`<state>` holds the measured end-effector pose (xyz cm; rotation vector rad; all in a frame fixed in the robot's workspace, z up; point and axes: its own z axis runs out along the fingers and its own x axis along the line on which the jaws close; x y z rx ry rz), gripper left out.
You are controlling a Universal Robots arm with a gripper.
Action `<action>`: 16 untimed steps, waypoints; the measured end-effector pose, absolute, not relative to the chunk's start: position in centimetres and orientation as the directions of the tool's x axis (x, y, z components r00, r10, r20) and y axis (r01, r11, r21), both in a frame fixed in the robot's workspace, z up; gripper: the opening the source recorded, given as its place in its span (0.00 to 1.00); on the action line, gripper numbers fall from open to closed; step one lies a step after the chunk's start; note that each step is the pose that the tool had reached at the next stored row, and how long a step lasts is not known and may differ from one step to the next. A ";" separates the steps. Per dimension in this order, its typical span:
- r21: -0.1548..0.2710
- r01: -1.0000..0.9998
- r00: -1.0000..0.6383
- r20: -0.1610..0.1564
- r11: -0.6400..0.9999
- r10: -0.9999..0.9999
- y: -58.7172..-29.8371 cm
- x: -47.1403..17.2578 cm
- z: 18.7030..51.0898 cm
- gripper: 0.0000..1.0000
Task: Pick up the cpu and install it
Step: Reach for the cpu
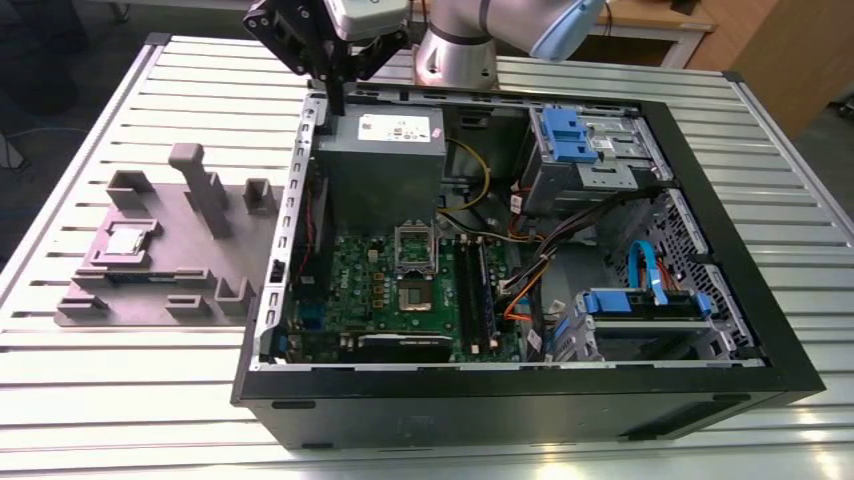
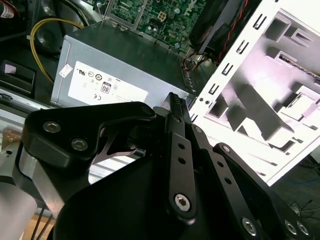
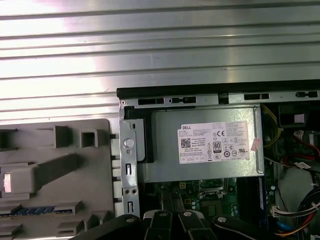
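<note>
You have the gripper (image 1: 336, 78) at the top of the exterior view, left of centre. It hangs just above the back rim of the open computer case (image 1: 534, 400), over the corner that holds the power supply (image 1: 380, 150). Its black bolted metal fingers (image 2: 175, 130) taper to a slim tip and sit drawn together, with nothing between them.

The cpu (image 1: 130, 243) is a small flat square with a pale, shiny metal top. It lies well apart from the gripper, at the exterior view's left about halfway down the frame. It rests in a recess of the matte grey plastic fixture tray (image 1: 160, 300), among blocky upright posts. The tray sits just beside the case on the ribbed aluminium table (image 1: 107, 400).

Inside the black-walled case you can see the green motherboard (image 1: 374, 300) lying flat, with a square metal-framed socket (image 1: 418, 293) near its middle. The power supply is a plain grey sheet-metal box with a white label on top.
</note>
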<state>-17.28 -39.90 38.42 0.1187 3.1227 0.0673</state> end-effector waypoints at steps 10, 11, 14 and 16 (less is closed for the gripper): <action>0.044 0.075 -0.997 -0.014 0.996 0.076 -39.9 -17.6 38.4 0.11; 0.044 0.076 -0.997 -0.014 0.996 0.076 -39.9 -17.6 38.4 0.11; 0.044 0.076 -0.997 -0.014 0.996 0.076 -39.9 -17.7 38.4 0.11; 0.044 0.076 -0.997 -0.014 0.996 0.076 -39.9 -17.8 38.4 0.11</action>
